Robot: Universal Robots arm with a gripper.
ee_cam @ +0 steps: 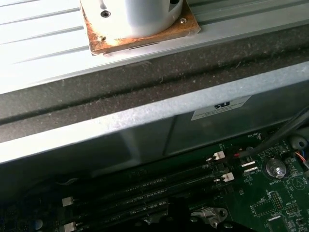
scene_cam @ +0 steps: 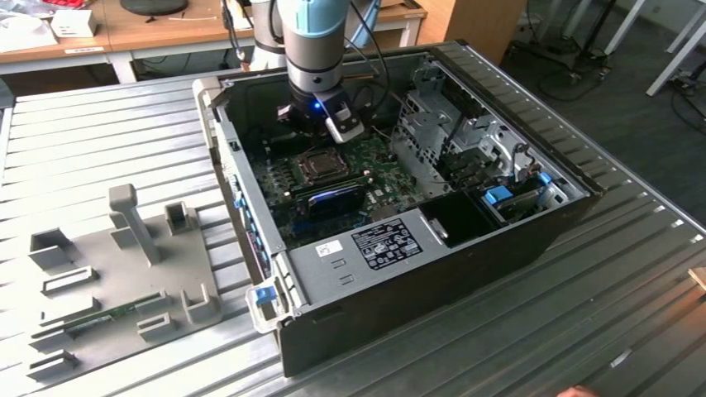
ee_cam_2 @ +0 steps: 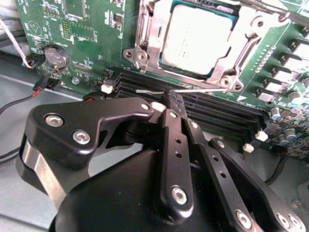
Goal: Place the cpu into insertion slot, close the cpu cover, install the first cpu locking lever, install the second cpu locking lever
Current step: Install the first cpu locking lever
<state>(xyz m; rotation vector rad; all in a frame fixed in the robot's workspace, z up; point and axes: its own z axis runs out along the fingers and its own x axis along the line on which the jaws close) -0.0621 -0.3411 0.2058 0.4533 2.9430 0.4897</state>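
Observation:
The cpu (ee_cam_2: 200, 36) lies flat in the insertion slot (scene_cam: 323, 165), its pale face showing through the window of the cpu cover (ee_cam_2: 153, 41), whose silvery frame rests down over the chip's edges. A thin metal locking lever (ee_cam_2: 147, 90) runs along the socket's edge beside the black memory slots (ee_cam_2: 212, 108). My gripper (ee_cam_2: 171, 95) has its two black fingers brought together at this wire, shut on it. In the exterior view my gripper (scene_cam: 320, 131) hangs inside the open computer case, just behind the socket.
The green circuit board (ee_cam_2: 82, 29) carries a coin battery (ee_cam_2: 55, 57) and red-black cables. The case wall (ee_cam: 145, 121) stands close beside the memory slots. A metal drive cage (scene_cam: 441, 124) is at the exterior view's right. A grey fixture plate (scene_cam: 121, 273) lies at its left.

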